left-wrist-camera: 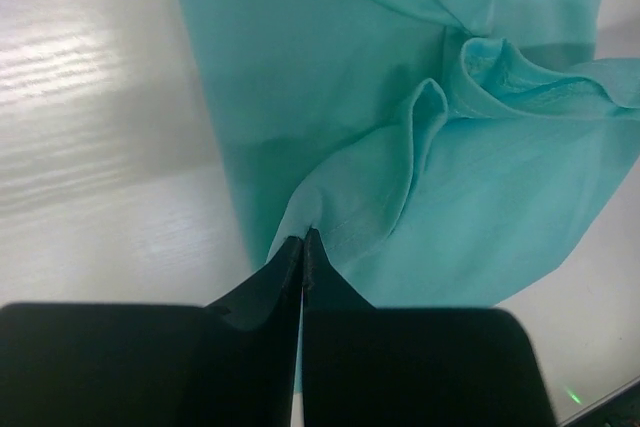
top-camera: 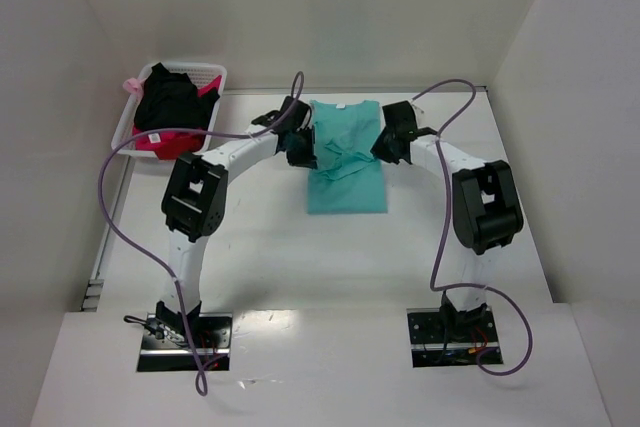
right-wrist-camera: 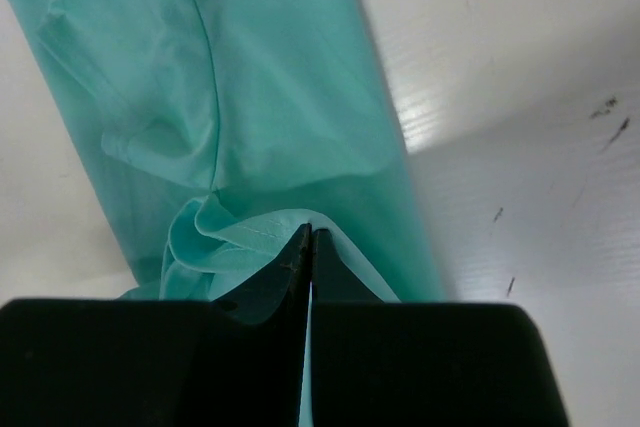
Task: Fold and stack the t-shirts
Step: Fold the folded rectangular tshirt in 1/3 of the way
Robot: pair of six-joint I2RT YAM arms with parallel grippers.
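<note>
One teal-green t-shirt point(top-camera: 345, 175), long narrow strip, rumpled mid-body, collar far, lying at table point(top-camera: 260, 247) centre; left gripper point(left-wrist-camera: 303, 244) and right gripper point(right-wrist-camera: 308, 237) each pinched closed on its bunched folds

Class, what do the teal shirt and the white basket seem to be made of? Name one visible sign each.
Teal t-shirt: soft matte cloth, probably cotton knit; it bunches into folds, hem stitched. Basket: seemingly rigid white plastic; openwork walls.
</note>
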